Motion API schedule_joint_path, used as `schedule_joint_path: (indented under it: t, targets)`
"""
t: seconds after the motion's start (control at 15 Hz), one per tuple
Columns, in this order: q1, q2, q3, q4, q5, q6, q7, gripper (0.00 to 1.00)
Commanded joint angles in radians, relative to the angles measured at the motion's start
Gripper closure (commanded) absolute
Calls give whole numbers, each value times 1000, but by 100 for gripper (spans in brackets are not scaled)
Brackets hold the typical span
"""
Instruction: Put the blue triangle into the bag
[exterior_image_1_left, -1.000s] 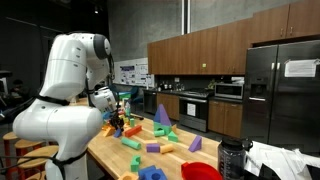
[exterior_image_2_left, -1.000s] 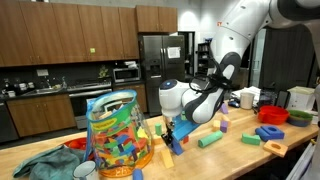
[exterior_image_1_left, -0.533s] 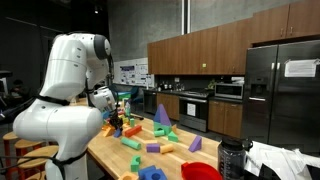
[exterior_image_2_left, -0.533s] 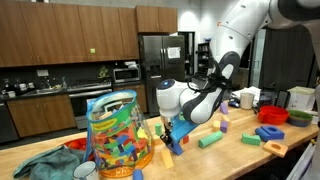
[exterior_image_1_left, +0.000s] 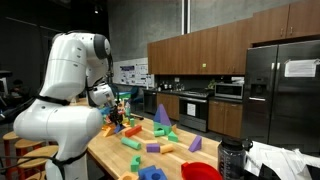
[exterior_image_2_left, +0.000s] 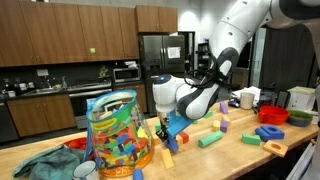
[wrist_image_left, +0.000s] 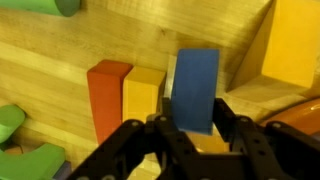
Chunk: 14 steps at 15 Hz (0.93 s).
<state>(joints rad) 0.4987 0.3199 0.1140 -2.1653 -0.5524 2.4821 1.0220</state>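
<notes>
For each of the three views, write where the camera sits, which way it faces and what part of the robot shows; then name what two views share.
Exterior view: beside the robot's base, looking along the table toward the fridge; the white arm fills the left.
Exterior view: across the table, looking past the bag at the arm and gripper.
Wrist view: looks down at the table; only the gripper shows, holding the blue block.
Shared: both exterior views show the fridge.

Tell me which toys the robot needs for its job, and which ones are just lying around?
For the job:
blue piece
gripper, closed on it
bag, already full of blocks

Just lying about:
red block
yellow block
green cylinder
purple pointed block
</notes>
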Motion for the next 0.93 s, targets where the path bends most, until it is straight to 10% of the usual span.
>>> schedule_joint_path:
  t: [0.0,0.87]
  targets:
    - [-20,-54,26,28,18,-66,-70,81]
    - [-18,-125,56,187,-135,-189,-81,81]
